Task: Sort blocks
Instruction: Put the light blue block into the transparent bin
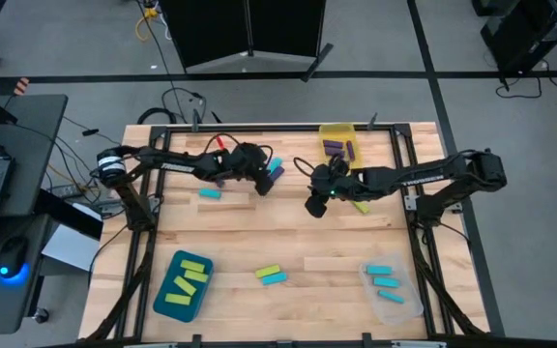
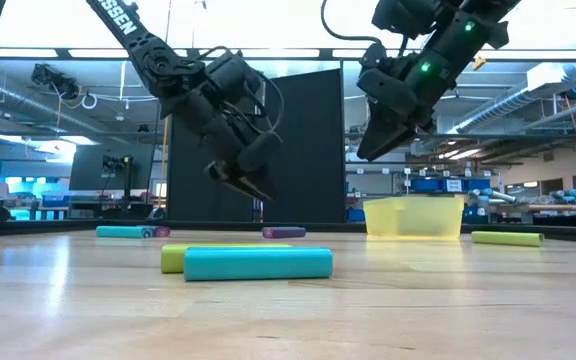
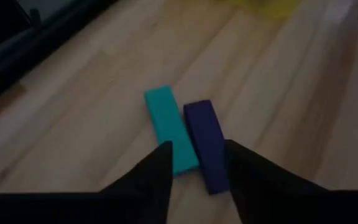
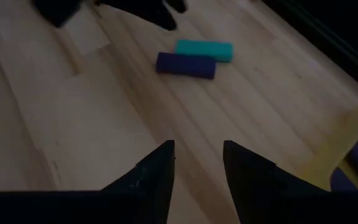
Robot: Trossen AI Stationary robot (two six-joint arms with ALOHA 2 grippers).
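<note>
A cyan block (image 3: 166, 127) and a purple block (image 3: 205, 143) lie flat, side by side, on the wooden table near its far middle. My left gripper (image 3: 197, 149) hovers open just above and short of them (image 1: 262, 184), clear of the table in the low view (image 2: 243, 178). My right gripper (image 4: 199, 149) is open with nothing between its fingers, held above bare table right of the pair (image 1: 313, 206). A lime green block (image 1: 361, 205) lies beside the right arm, a cyan block (image 1: 210, 193) at the left, and a green and cyan pair (image 1: 271, 275) near the front.
A yellow bin (image 1: 338, 145) with purple blocks stands at the far edge. A teal bin (image 1: 184, 287) holding green blocks sits front left. A clear bin (image 1: 392, 283) with cyan blocks sits front right. Bare wood lies across the table's middle.
</note>
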